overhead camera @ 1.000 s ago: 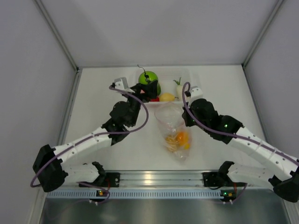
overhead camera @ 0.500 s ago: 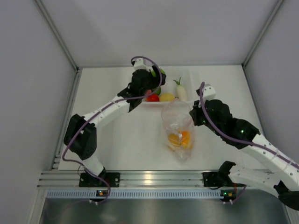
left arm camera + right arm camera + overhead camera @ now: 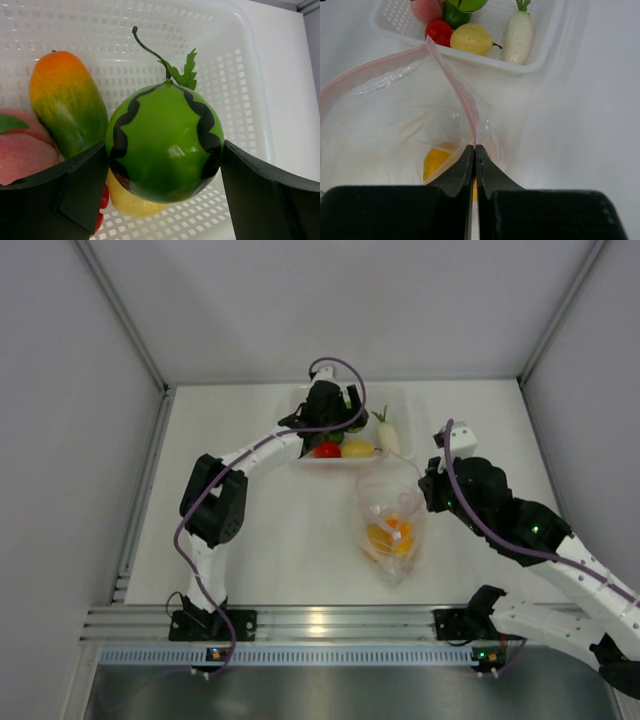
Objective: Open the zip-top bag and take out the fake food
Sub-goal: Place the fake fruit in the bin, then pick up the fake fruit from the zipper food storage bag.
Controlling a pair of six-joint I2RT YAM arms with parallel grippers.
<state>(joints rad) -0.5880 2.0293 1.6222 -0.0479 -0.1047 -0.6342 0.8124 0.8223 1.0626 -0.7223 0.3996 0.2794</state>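
Note:
The clear zip-top bag (image 3: 388,502) stands mid-table, its pink zip strip (image 3: 451,75) open in a loop. Orange and yellow fake food (image 3: 388,537) lies in its bottom, and a yellow piece (image 3: 436,161) shows through the plastic in the right wrist view. My right gripper (image 3: 426,486) (image 3: 475,148) is shut on the bag's right edge at the zip strip. My left gripper (image 3: 335,420) (image 3: 163,150) is opening around a green striped watermelon (image 3: 165,142) over the white basket (image 3: 240,75).
The perforated white basket (image 3: 402,400) stands at the table's back. It holds a mango (image 3: 67,100), a peach (image 3: 22,157), a red tomato (image 3: 439,31), a yellow pear (image 3: 472,39) and a white radish (image 3: 518,35). Grey walls close in both sides.
My left arm has reached farther back and right, carrying the watermelon over the basket. My right gripper has shifted right with the bag's edge, and the bag moved with it.

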